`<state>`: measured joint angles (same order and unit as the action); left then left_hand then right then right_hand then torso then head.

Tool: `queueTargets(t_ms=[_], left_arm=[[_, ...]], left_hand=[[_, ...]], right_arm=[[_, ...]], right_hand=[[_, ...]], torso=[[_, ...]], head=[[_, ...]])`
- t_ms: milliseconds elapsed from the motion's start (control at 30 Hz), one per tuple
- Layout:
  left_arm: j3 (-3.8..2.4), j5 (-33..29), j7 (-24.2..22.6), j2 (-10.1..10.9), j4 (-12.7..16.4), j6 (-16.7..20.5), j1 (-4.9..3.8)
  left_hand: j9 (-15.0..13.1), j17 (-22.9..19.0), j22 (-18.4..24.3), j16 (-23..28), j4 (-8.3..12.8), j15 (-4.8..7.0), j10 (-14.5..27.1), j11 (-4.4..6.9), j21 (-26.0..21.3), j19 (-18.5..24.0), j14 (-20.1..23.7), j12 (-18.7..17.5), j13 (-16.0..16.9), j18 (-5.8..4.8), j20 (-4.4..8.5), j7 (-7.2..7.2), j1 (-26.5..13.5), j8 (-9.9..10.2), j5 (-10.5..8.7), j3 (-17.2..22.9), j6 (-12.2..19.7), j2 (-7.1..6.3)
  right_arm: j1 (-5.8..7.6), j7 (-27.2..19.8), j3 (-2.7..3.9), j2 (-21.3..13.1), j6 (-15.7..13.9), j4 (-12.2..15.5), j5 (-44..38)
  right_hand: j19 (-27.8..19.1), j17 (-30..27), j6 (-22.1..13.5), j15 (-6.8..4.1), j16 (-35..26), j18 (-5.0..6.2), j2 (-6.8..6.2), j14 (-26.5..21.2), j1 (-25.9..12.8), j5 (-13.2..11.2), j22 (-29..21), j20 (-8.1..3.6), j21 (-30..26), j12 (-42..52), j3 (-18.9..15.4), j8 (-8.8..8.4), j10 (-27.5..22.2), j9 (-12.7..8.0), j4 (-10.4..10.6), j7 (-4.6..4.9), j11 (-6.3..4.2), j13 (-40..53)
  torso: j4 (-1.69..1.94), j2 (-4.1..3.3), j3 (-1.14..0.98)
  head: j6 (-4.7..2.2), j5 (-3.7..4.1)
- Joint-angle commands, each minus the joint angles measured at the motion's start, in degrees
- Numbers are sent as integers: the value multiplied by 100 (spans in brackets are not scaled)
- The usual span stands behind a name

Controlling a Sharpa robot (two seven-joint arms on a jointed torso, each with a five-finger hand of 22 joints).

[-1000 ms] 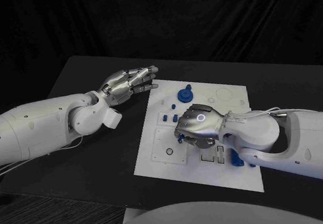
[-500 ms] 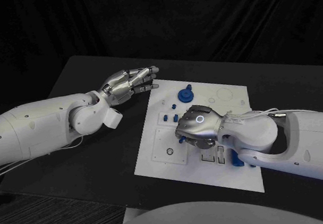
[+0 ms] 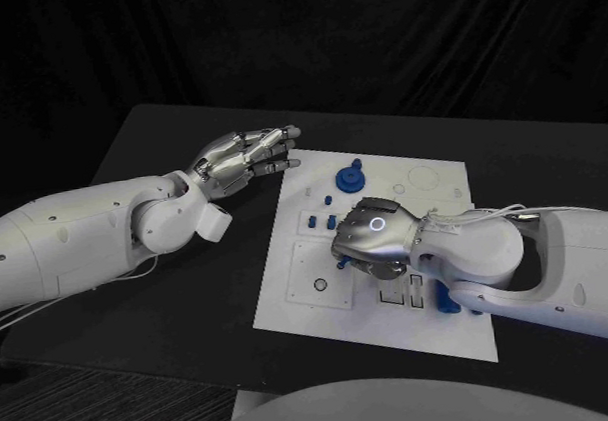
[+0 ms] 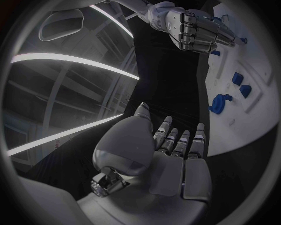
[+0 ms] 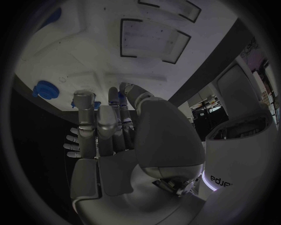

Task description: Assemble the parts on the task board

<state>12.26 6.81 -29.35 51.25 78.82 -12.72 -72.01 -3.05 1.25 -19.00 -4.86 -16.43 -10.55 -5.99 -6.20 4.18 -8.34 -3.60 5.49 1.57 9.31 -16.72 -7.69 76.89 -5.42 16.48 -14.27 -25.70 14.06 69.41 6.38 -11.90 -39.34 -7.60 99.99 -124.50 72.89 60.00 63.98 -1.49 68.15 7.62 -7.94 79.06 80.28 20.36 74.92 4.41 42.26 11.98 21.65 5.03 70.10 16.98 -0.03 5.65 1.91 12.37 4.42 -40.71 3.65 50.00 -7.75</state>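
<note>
- Left hand (image 3: 246,159): it hovers over the black table (image 3: 166,284) just off the far left corner of the task board (image 3: 292,302), apart from the plate. The fingers lie side by side, bent slightly inward, fingertips pointing toward the board. Nothing sits between them in the left wrist view (image 4: 170,154); the hand is empty with fingers loosely extended.
- Task board: a white plate lying flat, to the right of the left hand and beneath the right hand. Its right edge is partly covered by the right arm.
- Round blue part (image 3: 347,179): it stands on the far portion of the board, just beyond the right hand and to the right of the left fingertips. The right wrist view shows it as well (image 5: 46,89).
- Small blue parts (image 3: 320,217): these lie on the board just left of the right hand.
- Right hand (image 3: 372,236): palm down over the middle of the board, fingers curled downward above the plate. A bit of blue (image 3: 341,262) shows at its lower edge; whether the fingers grip it cannot be told, since the back of the hand hides the fingertips.
- Blue part (image 3: 444,300): it lies beside the right wrist, partly hidden by the arm.
</note>
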Motion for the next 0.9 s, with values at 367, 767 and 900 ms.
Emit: queueTargets(t_ms=[367,767,900], left_arm=[[-5,-30,-46,-22,6,-93,17],[-5,-30,-41,-23,2,-96,22],[-5,-30,-39,-20,1,-98,25]], left_hand=[[-7,6,-18,-30,-2,-35,-7,-38,30,-44,1,43,9,58,4,-24,13,-25,22,-19,-49,44],[-7,6,-18,-32,0,-34,-25,-47,33,-48,1,60,13,57,4,-31,14,-26,17,-22,-46,42],[-7,6,-20,-33,0,-34,-35,-51,34,-50,0,70,16,57,4,-34,15,-28,16,-24,-51,41]], right_arm=[[-18,75,3,33,20,17,-87],[-32,75,3,31,42,10,-87],[-33,81,3,21,46,14,-87]], right_hand=[[-67,-52,-176,-17,-62,47,-31,-67,32,-69,440,-23,-83,18,1,-96,24,-29,-54,-1,-10,36],[-108,-125,-313,-23,-126,57,-44,-116,15,-126,424,-24,-167,3,8,-143,-14,-56,-63,-17,-16,60],[-112,-131,-326,-25,-131,58,-45,-120,18,-131,422,-25,-177,4,10,-143,-13,-58,-67,-19,-19,64]], torso=[[0,0,0],[-1,2,0],[0,0,1]], head=[[0,-19],[0,-37],[0,-38]])
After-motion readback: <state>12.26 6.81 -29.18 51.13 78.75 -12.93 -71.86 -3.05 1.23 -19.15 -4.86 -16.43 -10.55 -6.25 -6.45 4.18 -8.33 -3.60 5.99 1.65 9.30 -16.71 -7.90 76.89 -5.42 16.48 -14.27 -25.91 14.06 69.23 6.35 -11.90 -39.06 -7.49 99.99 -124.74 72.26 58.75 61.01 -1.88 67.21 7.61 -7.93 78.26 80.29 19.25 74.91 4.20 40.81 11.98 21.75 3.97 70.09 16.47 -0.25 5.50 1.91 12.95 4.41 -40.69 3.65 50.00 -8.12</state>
